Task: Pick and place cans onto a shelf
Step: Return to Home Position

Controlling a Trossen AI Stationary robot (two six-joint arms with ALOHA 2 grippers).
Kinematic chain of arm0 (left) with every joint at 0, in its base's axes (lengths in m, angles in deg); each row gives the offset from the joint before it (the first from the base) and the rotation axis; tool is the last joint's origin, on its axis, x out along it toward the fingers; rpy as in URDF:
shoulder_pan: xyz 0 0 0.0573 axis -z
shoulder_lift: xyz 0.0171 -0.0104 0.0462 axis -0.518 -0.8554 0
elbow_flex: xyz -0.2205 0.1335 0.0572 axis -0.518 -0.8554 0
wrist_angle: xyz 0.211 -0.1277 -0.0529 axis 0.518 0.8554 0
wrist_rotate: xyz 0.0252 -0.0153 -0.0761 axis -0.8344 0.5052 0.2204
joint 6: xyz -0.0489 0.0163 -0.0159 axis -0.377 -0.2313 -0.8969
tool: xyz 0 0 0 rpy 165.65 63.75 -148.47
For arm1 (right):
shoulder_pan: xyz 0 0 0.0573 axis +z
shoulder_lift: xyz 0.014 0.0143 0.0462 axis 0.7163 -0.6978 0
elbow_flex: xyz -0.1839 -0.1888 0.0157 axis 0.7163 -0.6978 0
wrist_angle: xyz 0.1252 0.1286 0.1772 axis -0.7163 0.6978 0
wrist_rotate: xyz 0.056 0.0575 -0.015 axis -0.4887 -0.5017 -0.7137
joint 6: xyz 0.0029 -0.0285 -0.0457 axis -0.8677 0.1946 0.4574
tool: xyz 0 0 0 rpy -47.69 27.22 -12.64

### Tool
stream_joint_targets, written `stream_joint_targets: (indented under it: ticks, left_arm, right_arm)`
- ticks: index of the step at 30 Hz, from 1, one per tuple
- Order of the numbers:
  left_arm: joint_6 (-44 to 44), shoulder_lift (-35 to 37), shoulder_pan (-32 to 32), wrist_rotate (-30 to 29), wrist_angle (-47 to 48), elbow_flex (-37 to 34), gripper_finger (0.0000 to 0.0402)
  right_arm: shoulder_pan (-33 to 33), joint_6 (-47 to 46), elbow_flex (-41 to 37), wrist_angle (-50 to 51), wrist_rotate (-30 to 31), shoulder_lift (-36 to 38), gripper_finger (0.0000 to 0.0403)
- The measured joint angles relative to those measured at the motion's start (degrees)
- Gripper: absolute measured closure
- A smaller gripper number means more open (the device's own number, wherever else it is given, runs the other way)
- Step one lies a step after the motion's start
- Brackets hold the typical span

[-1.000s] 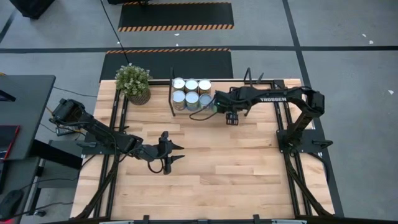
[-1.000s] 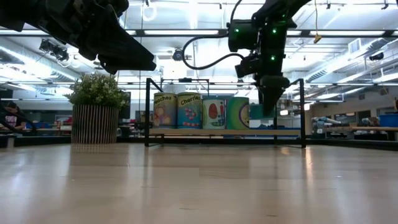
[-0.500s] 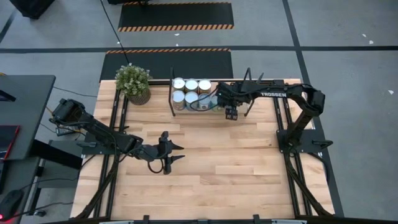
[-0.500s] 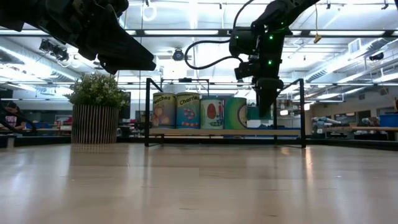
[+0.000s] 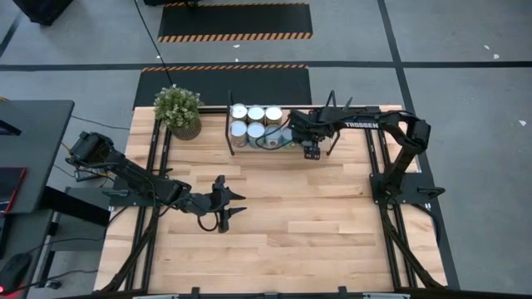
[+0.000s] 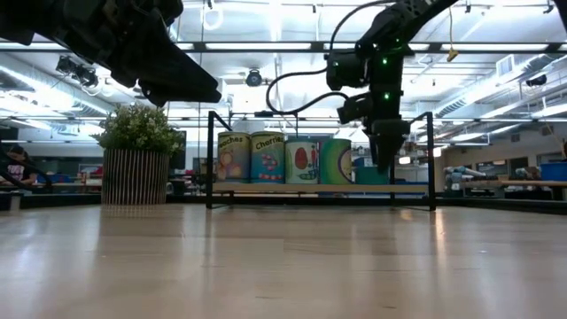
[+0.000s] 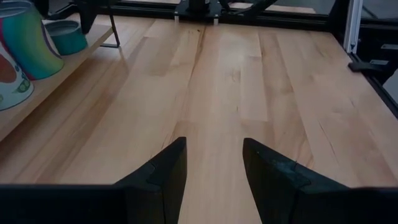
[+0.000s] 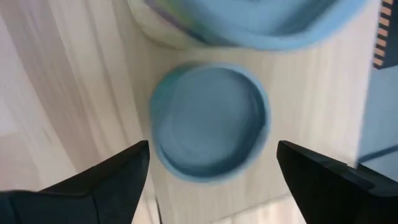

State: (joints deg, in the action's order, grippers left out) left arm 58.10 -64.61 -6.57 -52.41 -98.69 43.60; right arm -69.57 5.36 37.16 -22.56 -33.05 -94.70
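Observation:
Seven tall cans stand in two rows on the left part of the shelf; the low view shows the front ones side by side. A short teal can stands on the shelf board just right of them, and also shows in the left wrist view. My right gripper is open and points straight down over this can, one finger on either side and apart from it; it also shows in the high view and low view. My left gripper is open and empty over the table's near left.
A potted plant stands at the far left corner, left of the shelf. The shelf's black end frames rise at both ends. The bare wooden tabletop stretches in front of the shelf.
My right gripper has gone from just in front of the shelf toward the table's far edge and a little right, to over the shelf board, and sunk slightly.

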Motion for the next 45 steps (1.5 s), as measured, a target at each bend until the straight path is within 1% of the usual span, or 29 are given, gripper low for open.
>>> stream_joint_targets:
  ticks: [5, 7, 10, 12, 14, 16, 18, 20, 22, 25, 28, 33, 37, 40, 45]
  left_arm:
    - [0.0, 0.0, 0.0, 0.0, 0.4, 0.0, 0.0239]
    - [0.4, 0.0, 0.0, 0.0, 0.4, 0.0, 0.0239]
    - [2.8, 0.1, 0.0, 0.0, 0.0, 0.0, 0.0239]
    - [5.4, 1.5, 0.2, -0.1, 0.0, 0.0, 0.0239]
    - [6.8, 3.6, 1.3, -2.1, 0.0, 0.0, 0.0239]
    - [8.5, 6.2, 3.7, -5.6, -1.0, -0.5, 0.0239]
    - [10.3, 8.5, 6.4, -9.7, -2.7, -2.4, 0.0239]
    - [12.3, 9.8, 8.4, -13.8, -7.5, -5.7, 0.0239]
    - [14.6, 10.6, 9.2, -16.0, -15.8, -9.1, 0.0239]
    - [18.6, 11.7, 9.2, -16.2, -27.6, -13.5, 0.024]
    - [21.6, 14.1, 8.4, -17.1, -33.0, -15.8, 0.0247]
    - [22.9, 21.6, 6.6, -17.7, -34.1, -19.5, 0.0273]
    - [22.8, 28.6, 5.5, -17.7, -35.7, -23.7, 0.0298]
    - [22.8, 33.4, 5.4, -17.7, -37.0, -26.4, 0.0319]
    - [24.4, 40.0, 5.5, -19.0, -37.1, -29.0, 0.0357]
  right_arm:
    - [1.0, -1.3, 3.5, 4.9, 0.8, 0.2, 0.0043]
    - [1.9, -2.6, 6.0, 9.3, 0.9, 0.2, 0.0043]
    - [3.8, -5.1, 9.5, 13.6, 0.9, 0.4, 0.0044]
    - [5.4, -6.1, 10.2, 13.3, 0.7, 1.9, 0.0044]
    - [7.0, -6.3, 9.3, 10.5, -0.1, 4.8, 0.0044]
    - [8.4, -6.9, 7.6, 7.5, -1.1, 8.2, 0.0044]
    - [9.6, -7.8, 5.2, 4.2, -1.3, 11.6, 0.0044]
    - [11.0, -8.8, 2.5, 1.8, -1.2, 15.1, 0.0044]
    - [12.5, -9.2, -0.5, -2.0, -1.3, 18.4, 0.0044]
    - [14.4, -9.4, -5.8, -9.7, -1.5, 23.3, 0.0044]
    - [15.2, -8.6, -10.9, -16.4, -2.7, 27.7, 0.0044]
    - [15.0, -7.0, -19.0, -28.3, -6.2, 35.3, 0.0044]
    - [13.4, -5.8, -25.0, -37.0, -9.9, 40.9, 0.0044]
    - [12.2, -5.9, -28.7, -41.3, -12.8, 44.9, 0.0044]
    - [10.2, -5.8, -32.6, -44.8, -16.8, 51.5, 0.0044]
